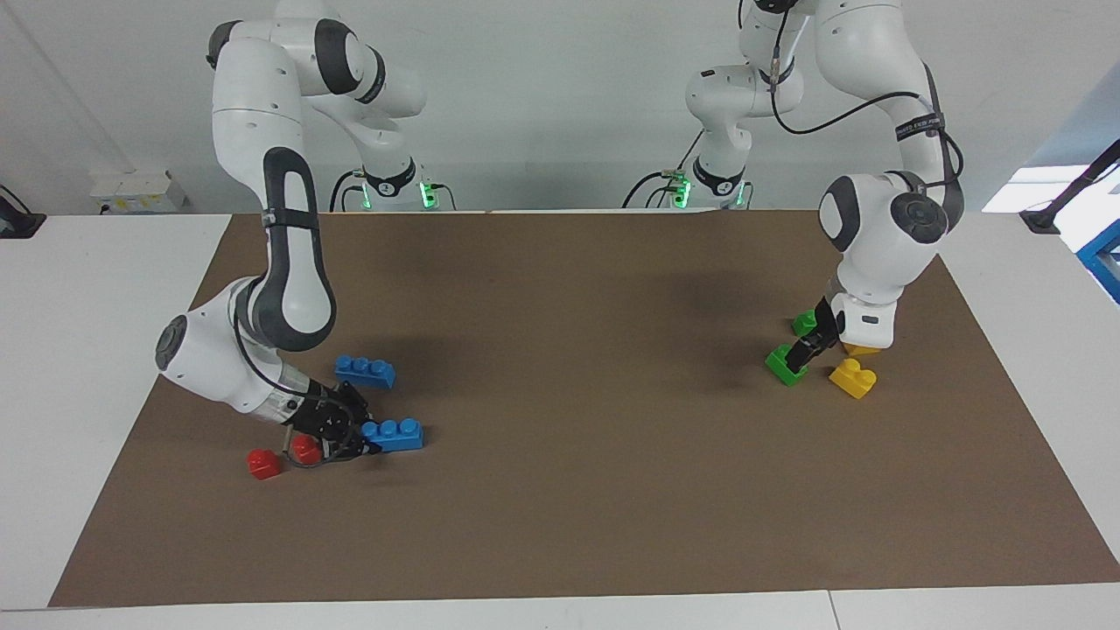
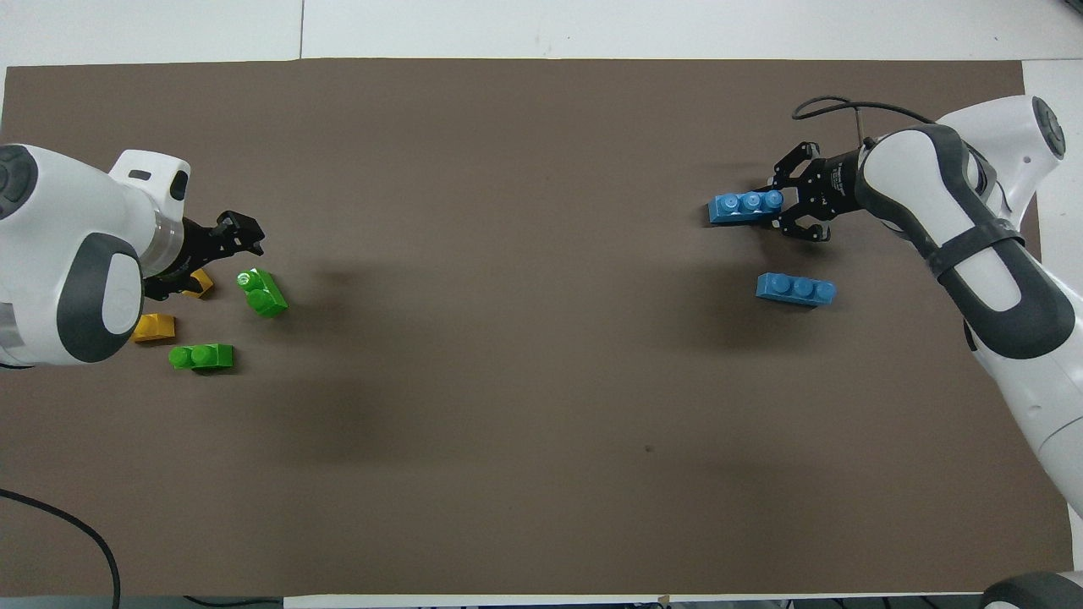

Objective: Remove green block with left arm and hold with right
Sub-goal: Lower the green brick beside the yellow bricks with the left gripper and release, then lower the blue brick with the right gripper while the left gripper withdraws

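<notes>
The green block (image 1: 785,364) (image 2: 262,293), glossy plastic with round studs, lies free on your matte brown mat (image 1: 577,525) beside a yellow brick (image 1: 854,378). Your left gripper (image 1: 809,347) (image 2: 239,233) hangs above it, released. Your right gripper (image 1: 357,444) (image 2: 783,213) meets a blue three-stud brick (image 1: 394,433) (image 2: 744,205); its grasp you cannot tell.

I see two-stud bricks (image 2: 262,293) clustered at the left arm's end of the counter (image 2: 525,381), three-stud bricks (image 2: 795,289) at the right arm's end

We see two bright green blocks (image 2: 262,293), two blue bricks (image 2: 795,289), yellow blocks (image 1: 853,378), red pieces (image 1: 262,463), and a plain brown mat (image 2: 525,381).
</notes>
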Controlling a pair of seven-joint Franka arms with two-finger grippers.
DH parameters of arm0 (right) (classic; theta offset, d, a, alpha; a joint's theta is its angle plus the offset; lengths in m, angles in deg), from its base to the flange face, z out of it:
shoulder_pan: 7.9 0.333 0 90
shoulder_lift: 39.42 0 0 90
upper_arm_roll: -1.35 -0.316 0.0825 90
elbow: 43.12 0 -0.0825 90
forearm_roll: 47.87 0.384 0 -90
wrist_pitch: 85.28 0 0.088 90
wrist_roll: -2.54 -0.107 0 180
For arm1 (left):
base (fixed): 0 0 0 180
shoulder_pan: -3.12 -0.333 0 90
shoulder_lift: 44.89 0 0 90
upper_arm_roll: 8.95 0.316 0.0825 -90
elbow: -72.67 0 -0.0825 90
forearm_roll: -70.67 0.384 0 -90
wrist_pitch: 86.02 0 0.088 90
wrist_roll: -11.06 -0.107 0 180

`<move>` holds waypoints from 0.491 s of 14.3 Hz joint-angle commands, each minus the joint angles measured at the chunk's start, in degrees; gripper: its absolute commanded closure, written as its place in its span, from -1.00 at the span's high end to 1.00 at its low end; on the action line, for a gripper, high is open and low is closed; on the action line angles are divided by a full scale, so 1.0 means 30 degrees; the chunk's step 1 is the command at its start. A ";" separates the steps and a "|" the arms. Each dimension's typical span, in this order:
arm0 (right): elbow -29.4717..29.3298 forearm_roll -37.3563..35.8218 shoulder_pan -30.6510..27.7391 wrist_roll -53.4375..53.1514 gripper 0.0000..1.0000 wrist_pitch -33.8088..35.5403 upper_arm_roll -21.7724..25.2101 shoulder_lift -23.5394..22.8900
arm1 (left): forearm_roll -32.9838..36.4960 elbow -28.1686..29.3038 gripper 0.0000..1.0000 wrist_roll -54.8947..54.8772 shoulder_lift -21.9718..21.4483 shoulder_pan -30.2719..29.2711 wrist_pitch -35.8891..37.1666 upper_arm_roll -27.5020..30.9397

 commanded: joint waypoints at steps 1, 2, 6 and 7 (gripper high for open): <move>0.0596 -0.0196 -0.0253 0.0885 0.89 -0.0369 -0.0225 0.0326 | -0.0193 -0.1439 1.00 -0.0939 -0.0932 -0.0061 0.2346 -0.0135; 0.0451 -0.0225 -0.0253 0.0769 0.98 -0.0078 -0.0196 0.0473 | -0.0193 -0.2140 1.00 -0.2133 -0.1108 -0.0002 0.3542 -0.0135; 0.0419 -0.0312 -0.0136 0.0563 1.00 0.1065 -0.0166 0.1876 | -0.0193 -0.3232 1.00 -0.6358 -0.3182 -0.0207 0.6653 -0.0019; 0.0449 -0.0458 -0.0136 0.0475 1.00 0.1386 -0.0166 0.2257 | -0.0193 -0.3231 1.00 -0.6566 -0.3828 -0.0207 0.7356 -0.0018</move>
